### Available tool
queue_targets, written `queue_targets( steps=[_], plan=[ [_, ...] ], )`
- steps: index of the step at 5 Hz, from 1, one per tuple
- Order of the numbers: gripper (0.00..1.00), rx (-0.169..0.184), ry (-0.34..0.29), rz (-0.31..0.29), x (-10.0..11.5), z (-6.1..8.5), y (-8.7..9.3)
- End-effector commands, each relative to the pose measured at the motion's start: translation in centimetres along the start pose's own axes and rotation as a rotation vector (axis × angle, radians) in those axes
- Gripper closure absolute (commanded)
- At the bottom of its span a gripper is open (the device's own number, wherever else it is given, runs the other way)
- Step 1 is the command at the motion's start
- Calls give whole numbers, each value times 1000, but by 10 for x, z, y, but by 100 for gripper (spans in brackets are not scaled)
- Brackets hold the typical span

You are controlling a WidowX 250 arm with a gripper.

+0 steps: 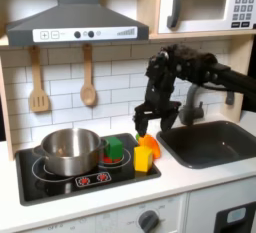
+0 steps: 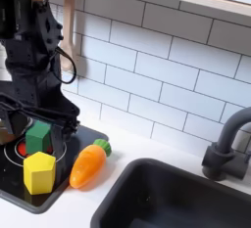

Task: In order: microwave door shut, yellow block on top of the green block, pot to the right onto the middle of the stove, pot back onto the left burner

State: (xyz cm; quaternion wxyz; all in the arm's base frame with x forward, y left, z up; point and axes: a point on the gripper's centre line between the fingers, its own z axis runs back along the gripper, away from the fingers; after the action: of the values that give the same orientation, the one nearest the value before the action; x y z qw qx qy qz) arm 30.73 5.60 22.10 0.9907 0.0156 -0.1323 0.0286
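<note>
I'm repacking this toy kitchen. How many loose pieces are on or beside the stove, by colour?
Steel: 1, the pot
Green: 1, the green block
Yellow: 1, the yellow block
Orange: 1, the carrot
Total: 4

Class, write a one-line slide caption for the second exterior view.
Robot gripper poised near a green block, with a yellow block and toy carrot on the stove beside the sink.

A carrot [image 2: 88, 165] is lying on the surface beside the sink [image 2: 176, 203], with a grey tap [image 2: 227, 149] standing behind. Two wooden utensils [image 1: 38, 82] are hanging on the tiled wall [image 2: 167, 66] under the hood [image 1: 75, 19].
</note>
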Motion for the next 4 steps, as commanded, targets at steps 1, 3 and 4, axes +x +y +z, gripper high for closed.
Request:
queue_targets(
  steps=[1, 3, 4],
  plan=[
    [0, 4, 51, 27, 2, -16, 5],
    [0, 19, 66, 28, -2, -22, 11],
    [0, 21, 65, 14, -3, -21, 7]
  ],
)
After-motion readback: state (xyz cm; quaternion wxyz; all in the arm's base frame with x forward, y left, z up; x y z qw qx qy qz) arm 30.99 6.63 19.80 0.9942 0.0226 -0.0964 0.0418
